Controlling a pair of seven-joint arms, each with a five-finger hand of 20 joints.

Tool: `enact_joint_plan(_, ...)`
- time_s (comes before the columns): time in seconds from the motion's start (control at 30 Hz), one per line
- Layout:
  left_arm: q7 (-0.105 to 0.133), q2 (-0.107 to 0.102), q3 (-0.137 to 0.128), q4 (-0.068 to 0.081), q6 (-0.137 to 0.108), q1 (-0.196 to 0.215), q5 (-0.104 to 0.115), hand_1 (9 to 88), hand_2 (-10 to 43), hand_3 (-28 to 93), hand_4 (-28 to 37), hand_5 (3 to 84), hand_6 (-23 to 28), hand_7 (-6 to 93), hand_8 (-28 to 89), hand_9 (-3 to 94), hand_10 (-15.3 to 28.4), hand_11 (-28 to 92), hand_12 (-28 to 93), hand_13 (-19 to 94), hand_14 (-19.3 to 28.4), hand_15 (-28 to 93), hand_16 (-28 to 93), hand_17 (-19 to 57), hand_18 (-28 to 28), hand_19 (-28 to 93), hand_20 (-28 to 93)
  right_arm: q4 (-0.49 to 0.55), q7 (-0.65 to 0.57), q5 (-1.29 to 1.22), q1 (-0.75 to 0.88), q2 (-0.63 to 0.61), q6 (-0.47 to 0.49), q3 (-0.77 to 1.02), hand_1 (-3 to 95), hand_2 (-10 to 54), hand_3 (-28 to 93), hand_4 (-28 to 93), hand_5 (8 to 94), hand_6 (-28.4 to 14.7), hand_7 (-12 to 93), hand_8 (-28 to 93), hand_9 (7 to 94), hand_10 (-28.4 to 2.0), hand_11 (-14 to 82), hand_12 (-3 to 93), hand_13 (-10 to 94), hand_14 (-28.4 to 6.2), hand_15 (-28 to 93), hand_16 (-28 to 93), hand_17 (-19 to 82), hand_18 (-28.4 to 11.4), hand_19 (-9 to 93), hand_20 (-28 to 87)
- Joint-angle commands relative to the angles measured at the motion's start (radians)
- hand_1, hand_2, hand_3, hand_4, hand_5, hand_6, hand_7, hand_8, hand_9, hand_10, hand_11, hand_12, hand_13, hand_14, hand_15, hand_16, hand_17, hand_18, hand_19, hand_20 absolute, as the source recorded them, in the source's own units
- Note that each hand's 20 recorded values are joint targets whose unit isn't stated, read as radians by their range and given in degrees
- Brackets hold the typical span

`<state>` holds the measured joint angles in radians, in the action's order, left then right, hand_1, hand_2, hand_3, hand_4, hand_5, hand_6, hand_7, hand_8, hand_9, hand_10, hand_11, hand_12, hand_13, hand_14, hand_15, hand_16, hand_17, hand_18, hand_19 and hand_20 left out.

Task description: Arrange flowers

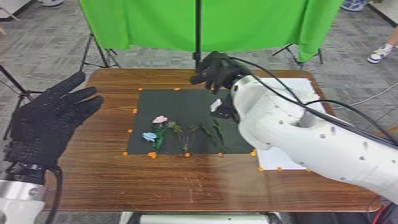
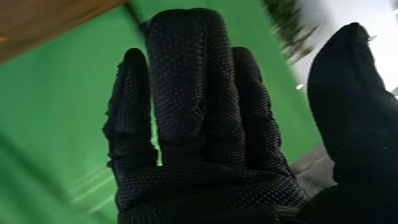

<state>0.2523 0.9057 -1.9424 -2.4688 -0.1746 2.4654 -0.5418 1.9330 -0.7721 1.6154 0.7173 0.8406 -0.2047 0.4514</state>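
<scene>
The right hand [image 1: 211, 72] is at the table's [image 1: 115, 95] far edge, fingers straight and mostly together, thumb apart. Nearer, on the dark mat [image 1: 173, 102], lie a pink flower [image 1: 160, 119], a blue flower [image 1: 149, 136] and, right of them, green stems [image 1: 218, 132].

No text, label, brand, number or sign can be read.
</scene>
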Motion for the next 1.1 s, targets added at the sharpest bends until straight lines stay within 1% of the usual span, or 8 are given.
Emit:
enact_joint_plan(0.03,-0.026,0.018,0.018,0.011,-0.016,-0.001,-0.001,23.6,7.3,76,-22.3,36.6,10.4,15.2,-10,32.0,21.8,27,11,24,28.4,50,-9,-9.4,28.4,60,5,0.040,-0.062,0.066,0.344,-0.216,-0.083,0.265,34.1,-5.3,69,-28,55.6,-0.3,13,-12,74.0,-13.7,22.7,14.9,69,-10.2,62,13,25,-20.1,82,17)
enact_joint_plan(0.13,-0.016,0.013,0.024,0.012,-0.031,0.005,0.007,23.6,7.3,76,-22.3,36.6,10.4,15.2,-10,32.0,21.8,27,11,24,28.4,50,-9,-9.4,28.4,60,5,0.025,-0.091,0.091,0.393,-0.247,-0.124,0.300,33.8,-5.3,69,-28,54.7,-0.4,13,-12,73.5,-14.1,22.6,14.7,69,-10.3,62,13,25,-20.2,82,17)
enact_joint_plan(0.2,-0.009,0.006,0.032,0.016,-0.025,0.000,0.006,23.6,7.3,76,-22.4,36.6,10.4,15.1,-10,32.0,21.8,27,11,24,28.4,50,-9,-9.4,28.4,60,5,0.016,-0.147,0.129,0.407,-0.283,-0.164,0.291,33.7,-5.2,69,-28,54.5,0.7,13,-12,73.7,-13.5,22.2,14.5,70,-10.4,61,12,26,-20.7,82,17)
enact_joint_plan(0.27,-0.019,0.005,0.039,0.020,-0.016,-0.013,0.004,23.5,7.3,76,-22.3,36.7,10.4,15.1,-10,32.0,21.8,27,11,24,28.4,50,-9,-9.4,28.4,60,5,0.007,-0.196,0.154,0.439,-0.309,-0.189,0.306,33.7,-5.3,69,-28,54.4,0.6,13,-12,74.6,-13.7,22.0,14.4,71,-10.3,61,12,27,-21.2,83,16)
enact_joint_plan(0.53,-0.024,0.000,0.058,0.025,-0.020,-0.030,0.003,23.6,7.3,76,-22.3,36.7,10.4,15.2,-10,32.1,21.9,27,11,24,28.4,50,-9,-9.5,28.4,60,5,-0.061,-0.367,0.231,0.512,-0.356,-0.158,0.364,33.2,-6.8,70,-28,48.4,-2.3,11,-11,77.7,-14.9,23.1,14.6,78,-8.9,61,15,34,-22.7,91,6)
enact_joint_plan(0.63,-0.013,-0.013,0.062,0.025,-0.035,-0.029,0.007,23.6,7.3,76,-22.4,36.7,10.4,15.2,-10,32.1,21.8,27,11,24,28.4,50,-9,-9.5,28.4,60,5,-0.098,-0.407,0.295,0.490,-0.375,-0.158,0.310,33.9,-6.7,69,-28,48.8,-2.7,11,-11,79.4,-15.0,23.8,14.7,80,-8.6,61,15,37,-23.0,93,3)
enact_joint_plan(0.8,-0.020,-0.012,0.063,0.027,-0.029,-0.032,0.007,23.6,7.3,76,-22.3,36.8,10.5,15.3,-10,32.1,21.8,27,11,24,28.4,50,-9,-9.5,28.4,60,5,-0.131,-0.423,0.290,0.486,-0.383,-0.139,0.300,34.2,-6.9,69,-28,49.6,-2.9,10,-11,81.5,-14.8,23.8,14.9,83,-7.8,60,15,40,-23.0,93,3)
enact_joint_plan(1.1,-0.002,-0.022,0.076,0.030,-0.035,-0.039,0.012,23.7,7.3,76,-22.3,36.8,10.5,15.4,-10,32.2,21.9,27,11,24,28.4,50,-9,-9.6,28.4,60,5,-0.199,-0.373,0.269,0.332,-0.375,-0.099,0.121,35.9,-9.0,70,-28,46.1,-1.2,12,-11,79.6,-14.8,23.8,15.1,81,-8.0,60,16,39,-22.3,93,-2)
